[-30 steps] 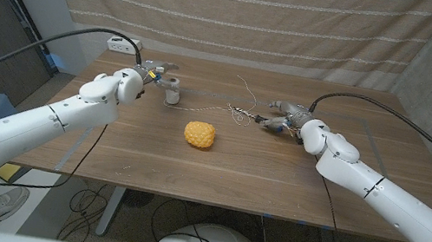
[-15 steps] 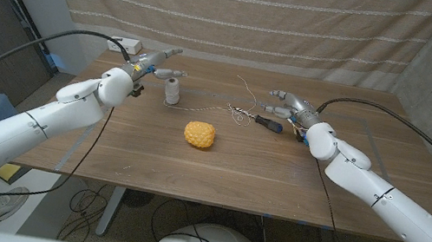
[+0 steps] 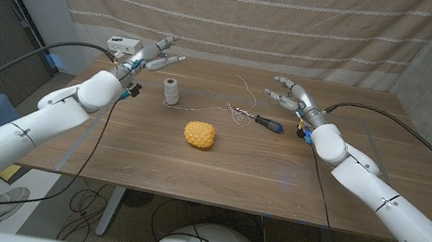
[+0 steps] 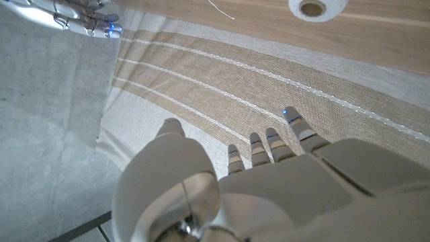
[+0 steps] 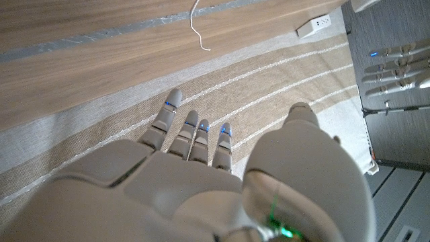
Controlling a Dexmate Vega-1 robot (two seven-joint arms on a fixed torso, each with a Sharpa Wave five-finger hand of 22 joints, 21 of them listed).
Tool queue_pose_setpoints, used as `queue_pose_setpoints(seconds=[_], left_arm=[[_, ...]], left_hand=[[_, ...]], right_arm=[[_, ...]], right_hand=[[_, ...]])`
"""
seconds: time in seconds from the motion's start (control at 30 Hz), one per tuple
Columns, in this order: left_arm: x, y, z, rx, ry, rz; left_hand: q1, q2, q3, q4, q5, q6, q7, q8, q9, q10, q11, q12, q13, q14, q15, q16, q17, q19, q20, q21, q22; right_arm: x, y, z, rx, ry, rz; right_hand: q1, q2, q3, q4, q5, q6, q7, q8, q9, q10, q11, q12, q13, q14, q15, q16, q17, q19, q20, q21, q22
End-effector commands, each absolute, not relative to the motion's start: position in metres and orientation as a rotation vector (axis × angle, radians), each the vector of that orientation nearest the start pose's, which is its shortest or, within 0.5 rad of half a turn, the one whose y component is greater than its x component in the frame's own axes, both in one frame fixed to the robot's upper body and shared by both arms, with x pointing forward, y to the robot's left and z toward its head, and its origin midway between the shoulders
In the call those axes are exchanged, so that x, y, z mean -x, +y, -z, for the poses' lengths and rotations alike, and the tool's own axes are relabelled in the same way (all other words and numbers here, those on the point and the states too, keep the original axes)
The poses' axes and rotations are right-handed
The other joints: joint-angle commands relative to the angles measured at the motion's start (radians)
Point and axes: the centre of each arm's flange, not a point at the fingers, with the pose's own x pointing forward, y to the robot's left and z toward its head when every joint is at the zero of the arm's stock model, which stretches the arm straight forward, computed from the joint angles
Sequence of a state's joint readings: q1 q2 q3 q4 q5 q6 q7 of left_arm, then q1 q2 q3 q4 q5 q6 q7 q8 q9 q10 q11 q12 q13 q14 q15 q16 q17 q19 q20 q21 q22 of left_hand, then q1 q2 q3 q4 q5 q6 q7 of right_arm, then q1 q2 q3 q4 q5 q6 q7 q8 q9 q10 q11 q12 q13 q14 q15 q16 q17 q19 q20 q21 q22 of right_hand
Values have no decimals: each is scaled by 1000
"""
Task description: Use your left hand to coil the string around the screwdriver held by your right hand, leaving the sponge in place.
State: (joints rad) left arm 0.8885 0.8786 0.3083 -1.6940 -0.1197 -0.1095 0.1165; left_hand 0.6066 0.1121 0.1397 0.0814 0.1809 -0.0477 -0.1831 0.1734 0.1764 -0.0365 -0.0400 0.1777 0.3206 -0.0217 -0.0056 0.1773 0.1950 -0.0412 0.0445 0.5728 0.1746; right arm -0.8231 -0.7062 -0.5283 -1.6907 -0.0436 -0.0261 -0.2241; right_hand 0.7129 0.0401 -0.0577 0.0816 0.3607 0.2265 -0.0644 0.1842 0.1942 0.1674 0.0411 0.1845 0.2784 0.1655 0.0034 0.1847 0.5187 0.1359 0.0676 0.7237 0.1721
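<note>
The screwdriver (image 3: 267,123) lies flat on the wooden table, right of the middle; it has a dark handle with a blue end and a thin metal shaft that points toward the robot's left. The string (image 3: 237,107) is thin and white and lies loose on the table in an irregular line, with small loops just beside the tip of the shaft and one end going toward the far edge. The sponge (image 3: 200,134) is yellow-orange, round and lumpy, and rests nearer the front, apart from both.
</note>
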Motion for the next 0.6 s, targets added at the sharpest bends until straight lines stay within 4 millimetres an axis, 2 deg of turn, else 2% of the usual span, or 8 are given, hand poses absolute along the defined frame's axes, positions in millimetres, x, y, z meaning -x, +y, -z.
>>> queue_pose_setpoints(seconds=[0.03, 0.23, 0.43, 0.53, 0.6], left_arm=[[-565, 349, -65, -533, -819, 120], [-563, 360, -58, -480, -808, 180], [-562, 371, -47, -440, -800, 202], [-569, 378, -36, -391, -758, 187], [-576, 384, -26, -345, -741, 196]], left_hand=[[-14, 0, 0, 5, 2, -9, 0, 1, 1, -14, 0, 3, -6, -12, -6, -3, -3, -2, -14, -8, 2], [-18, 5, 1, 5, 3, -5, 15, 5, 0, -11, 3, 7, -16, -13, -8, 0, -7, 2, -27, -11, 2], [-25, 16, 4, 8, 5, -3, 34, 6, -1, -8, 7, 10, -26, -15, -10, 2, -9, 4, -32, -15, 2], [-30, 27, 7, 12, 6, -8, 35, 4, -1, -6, 4, 11, -33, -15, -10, 4, -10, 11, -35, -15, 2], [-40, 50, 17, 18, 9, -45, 41, -5, -2, -29, 7, 6, -49, -30, -6, 3, -12, 5, -37, -25, 3]], right_arm=[[-587, -242, -28, 507, -793, -67], [-580, -252, -28, 376, -822, -34], [-569, -264, -15, 209, -836, 55], [-558, -261, -9, 170, -848, 80], [-552, -257, -9, 152, -861, 72]], right_hand=[[-9, 1, -2, 4, -6, -1, 1, -1, 0, -5, 6, -1, -3, -7, 2, -1, -7, 1, -10, -6, -1], [-9, 1, -3, 3, -9, 2, 2, 2, 0, 5, 7, 5, -8, 3, 7, 4, -18, 7, -12, -10, -1], [-8, 3, -2, 0, -14, 24, 9, 13, 0, 18, 12, 11, -15, 4, 12, 5, -33, 7, -10, -19, -2], [-5, 7, 1, -3, -17, 36, 15, 16, -1, 26, 20, 15, -19, 5, 16, 6, -43, 8, -11, -24, -2], [4, 11, 6, -8, -20, 38, 16, 16, -1, 34, 19, 17, -23, 13, 10, 9, -52, 19, -13, -26, -2]])
